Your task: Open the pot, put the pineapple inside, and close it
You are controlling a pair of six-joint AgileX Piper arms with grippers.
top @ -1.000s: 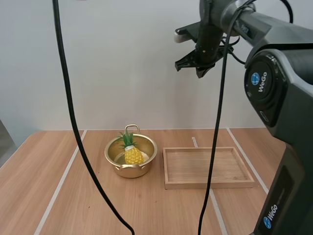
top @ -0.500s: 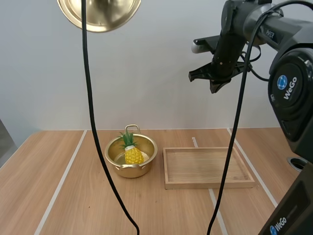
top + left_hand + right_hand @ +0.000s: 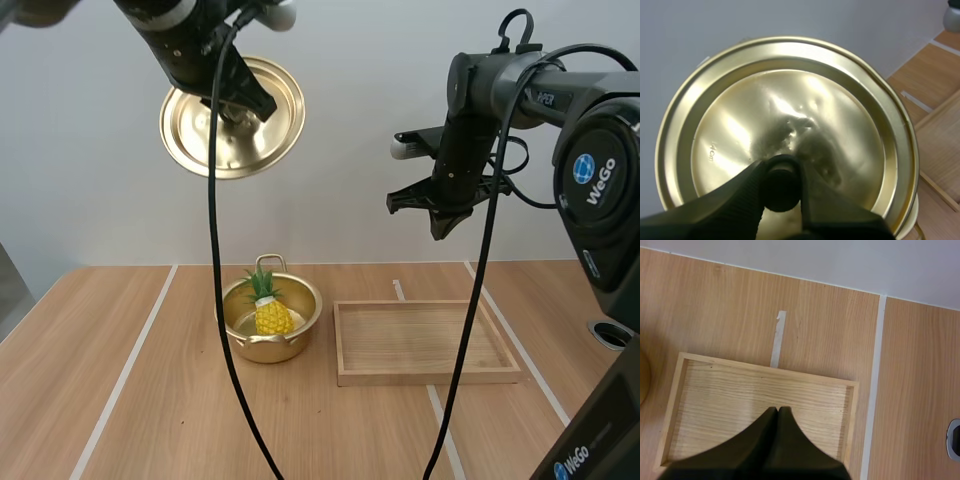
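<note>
A small golden pot stands on the table with a yellow pineapple upright inside it. High above it, my left gripper is shut on the black knob of the golden lid, which hangs tilted in the air. The lid's shiny top faces the wrist camera. My right gripper hangs high over the wooden tray, its fingers pressed together as one dark wedge, holding nothing.
The shallow wooden tray sits right of the pot. White lines run across the wooden tabletop. A round hole lies near the table's right edge.
The left arm has brought the lid down and to the right, fully into the high view. The right gripper has sunk lower and drifted slightly right. Pot and pineapple stay still.
</note>
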